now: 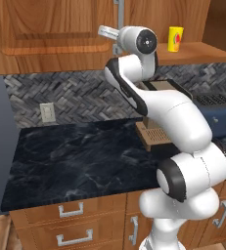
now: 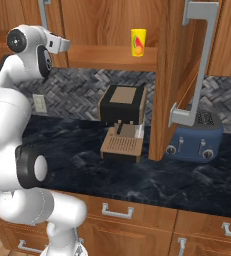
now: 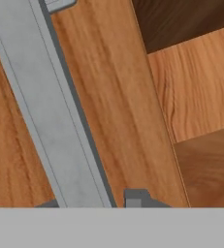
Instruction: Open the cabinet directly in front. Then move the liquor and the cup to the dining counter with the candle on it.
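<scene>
Reaching up toward the wall cabinet (image 1: 46, 39), the end effector (image 3: 96, 206) sits right at the long silver bar handle (image 3: 48, 111) of the closed left door. From the hand camera, the flat brushed-metal bar runs slantwise across warm, streaky wood grain. One small dark fingertip (image 3: 137, 198) rises just to the right of the bar, and a sliver of the other shows at its left, so the two stand apart on either side of the handle; whether they press on it I cannot tell.

The white arm is glossy and rounded, with dark bands at its joints, and its wrist is level with the bottom of the cabinet.

The right door (image 2: 174, 75) stands swung out, edge-on toward me, with its own angular silver handle (image 2: 194, 65) on the outer face. Behind it the wooden shelf (image 2: 112, 57) is bare orange-brown board, and the cup (image 2: 138, 42), a small bright yellow tumbler with a red-orange mark, stands upright on it.

Below, the bench (image 1: 75, 156) has a black, white-veined marble top. On it sits a boxy black and tan coffee machine (image 2: 123, 117) with a ribbed drip tray, and beside it a rounded blue toaster (image 2: 197, 137). The backsplash (image 1: 70, 95) is grey herringbone tile. The drawers (image 1: 70, 219) under the bench have short silver handles.
</scene>
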You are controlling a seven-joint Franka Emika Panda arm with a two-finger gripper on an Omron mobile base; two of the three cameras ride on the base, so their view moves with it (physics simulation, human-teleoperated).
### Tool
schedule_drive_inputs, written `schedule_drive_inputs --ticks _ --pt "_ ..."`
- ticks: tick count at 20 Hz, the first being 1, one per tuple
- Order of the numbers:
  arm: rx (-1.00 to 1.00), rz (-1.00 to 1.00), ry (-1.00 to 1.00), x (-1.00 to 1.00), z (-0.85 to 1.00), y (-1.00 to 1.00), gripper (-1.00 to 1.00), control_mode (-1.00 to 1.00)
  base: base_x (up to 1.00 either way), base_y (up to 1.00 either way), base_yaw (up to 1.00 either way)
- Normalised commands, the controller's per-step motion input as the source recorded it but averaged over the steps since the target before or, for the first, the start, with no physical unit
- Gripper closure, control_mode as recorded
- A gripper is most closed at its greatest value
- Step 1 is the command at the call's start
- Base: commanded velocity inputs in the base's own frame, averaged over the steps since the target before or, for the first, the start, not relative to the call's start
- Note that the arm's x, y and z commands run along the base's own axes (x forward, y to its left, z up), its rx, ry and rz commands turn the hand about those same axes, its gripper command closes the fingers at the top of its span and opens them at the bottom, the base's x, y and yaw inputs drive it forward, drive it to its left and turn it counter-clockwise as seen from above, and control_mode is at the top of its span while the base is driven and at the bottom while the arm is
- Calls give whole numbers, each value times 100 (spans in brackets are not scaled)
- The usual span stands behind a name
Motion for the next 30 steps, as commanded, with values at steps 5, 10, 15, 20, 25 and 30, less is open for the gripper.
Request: schedule_drive_inputs --ticks 5,10,15,20,25,30 --pt "0 -1 -1 -11 6 3 100 -100 0 0 0" --pt "0 -11 0 -49 32 0 100 -100 0 0 0" --pt "0 -15 0 -74 35 6 100 -100 0 0 0" --pt "0 -18 0 -88 38 14 100 -100 0 0 0" --pt "0 -17 0 -99 27 25 100 -100 0 0 0" --pt "0 -17 0 -100 19 40 100 -100 0 0 0"
